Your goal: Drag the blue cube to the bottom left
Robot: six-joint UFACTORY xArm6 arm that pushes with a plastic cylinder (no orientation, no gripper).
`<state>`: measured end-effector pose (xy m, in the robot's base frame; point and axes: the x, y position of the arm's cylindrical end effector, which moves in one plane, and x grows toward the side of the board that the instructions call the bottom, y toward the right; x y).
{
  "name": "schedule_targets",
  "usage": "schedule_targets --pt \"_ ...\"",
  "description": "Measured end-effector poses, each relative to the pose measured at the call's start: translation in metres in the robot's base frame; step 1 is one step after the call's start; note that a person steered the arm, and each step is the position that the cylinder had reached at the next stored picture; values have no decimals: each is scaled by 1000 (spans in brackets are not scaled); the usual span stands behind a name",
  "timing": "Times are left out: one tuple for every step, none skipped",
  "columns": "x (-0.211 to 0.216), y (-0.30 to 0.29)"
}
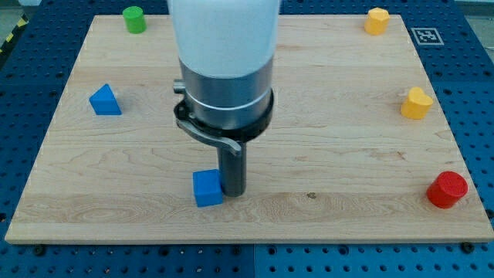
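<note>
The blue cube (pixel 207 188) lies on the wooden board (pixel 324 116), low and a little left of the middle. My tip (pixel 233 191) stands right against the cube's right side, touching it or nearly so. The arm's white and grey body rises above the tip and hides the board behind it.
A blue triangular block (pixel 104 100) lies at the left. A green cylinder (pixel 134 19) is at the top left. A yellow block (pixel 377 21) is at the top right, another yellow block (pixel 416 103) at the right, and a red cylinder (pixel 448 190) at the bottom right.
</note>
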<state>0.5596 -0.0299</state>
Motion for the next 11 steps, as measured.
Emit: schedule_targets --pt "-2 -22" --pt "2 -33" --pt "5 -38" --pt "5 -52" --pt "5 -68" --pt "9 -86" --pt "24 -102" --pt "28 -118" --pt "28 -139" --pt "27 -152" --pt "18 -143"
